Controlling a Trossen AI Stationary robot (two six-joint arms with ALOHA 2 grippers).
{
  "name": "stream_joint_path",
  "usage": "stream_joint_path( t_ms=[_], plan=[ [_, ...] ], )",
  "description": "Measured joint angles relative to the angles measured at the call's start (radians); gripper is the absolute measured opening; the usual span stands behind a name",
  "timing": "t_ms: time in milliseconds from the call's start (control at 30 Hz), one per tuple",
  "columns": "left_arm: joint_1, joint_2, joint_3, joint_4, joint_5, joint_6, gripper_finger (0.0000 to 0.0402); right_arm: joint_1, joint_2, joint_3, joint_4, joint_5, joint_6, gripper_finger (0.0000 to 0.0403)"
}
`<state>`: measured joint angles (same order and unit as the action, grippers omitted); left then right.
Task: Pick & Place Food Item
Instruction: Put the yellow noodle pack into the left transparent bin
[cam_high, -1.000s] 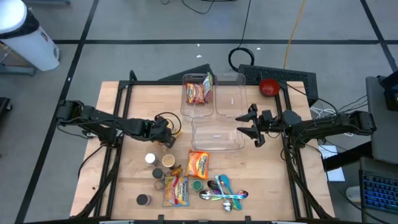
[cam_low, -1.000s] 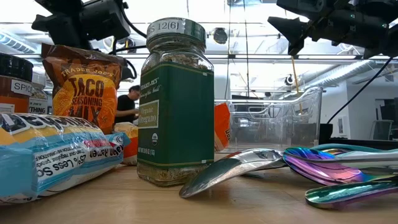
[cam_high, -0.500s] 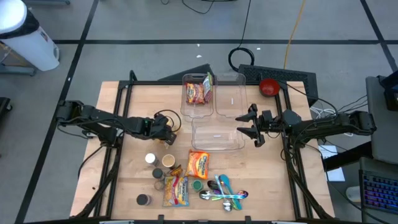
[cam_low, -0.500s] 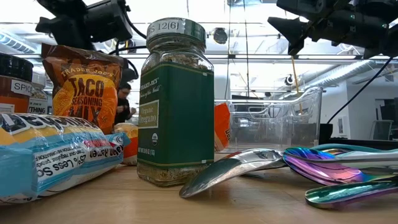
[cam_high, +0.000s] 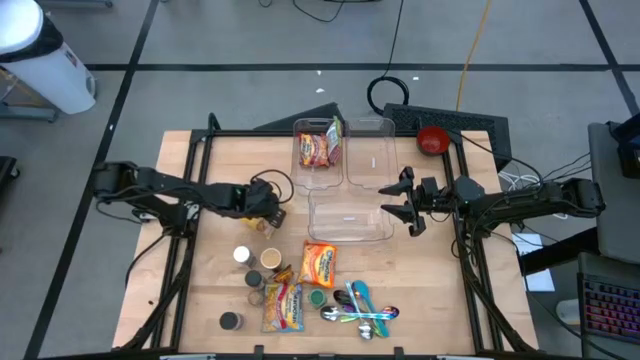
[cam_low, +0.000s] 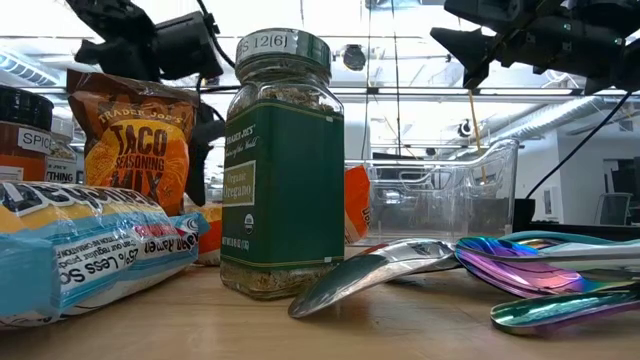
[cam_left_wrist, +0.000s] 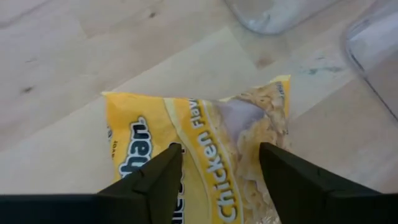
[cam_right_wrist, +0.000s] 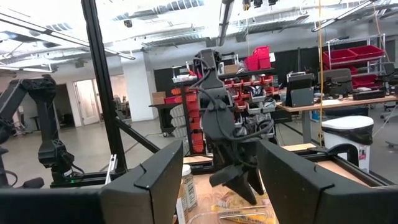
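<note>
Over on the table's (cam_high: 220, 160) left half, the left gripper (cam_left_wrist: 219, 163) is open just above a yellow chicken noodle packet (cam_left_wrist: 205, 155), both fingertips over its face, not clamped. That packet (cam_high: 270, 213) lies flat on the wood just beside the clear bins (cam_high: 345, 215). The right gripper (cam_high: 398, 200) hangs open by the bins' right edge, holding nothing.

Even, bright overhead light in high view; surface (cam_high: 220, 180) evenly lit w/ only soft, short shadows. Low view strongly backlit by ceiling strips, arms read as silhouettes; oregano jar (cam_low: 283, 165) sharp, ramen pack (cam_low: 90, 250) up close soft. Glare streaks on spoons (cam_low: 520, 260). Left wrist view: noodle packet (cam_left_wrist: 205, 155) slightly blurred, foil sheen.
</note>
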<state>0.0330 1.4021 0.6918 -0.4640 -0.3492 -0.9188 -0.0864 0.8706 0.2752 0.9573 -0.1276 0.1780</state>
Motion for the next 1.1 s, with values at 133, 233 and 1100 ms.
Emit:
stream_joint_path(
  t_ms=[133, 233, 1100],
  plan=[
    [0.000, 0.018, 0.000, 0.000, -0.003, -0.001, 0.0240, 0.000, 0.000, 0.000, -0.001, 0.000, 0.000, 0.0196],
    [0.000, 0.018, 0.000, 0.005, 0.001, -0.018, 0.0231, 0.000, 0.000, 0.000, 0.000, 0.000, 0.000, 0.0196],
    [0.025, 0.018, 0.159, -0.058, -0.010, 0.046, 0.0005, 0.000, 0.000, 0.000, 0.001, 0.000, 0.001, 0.0196]
  ],
)
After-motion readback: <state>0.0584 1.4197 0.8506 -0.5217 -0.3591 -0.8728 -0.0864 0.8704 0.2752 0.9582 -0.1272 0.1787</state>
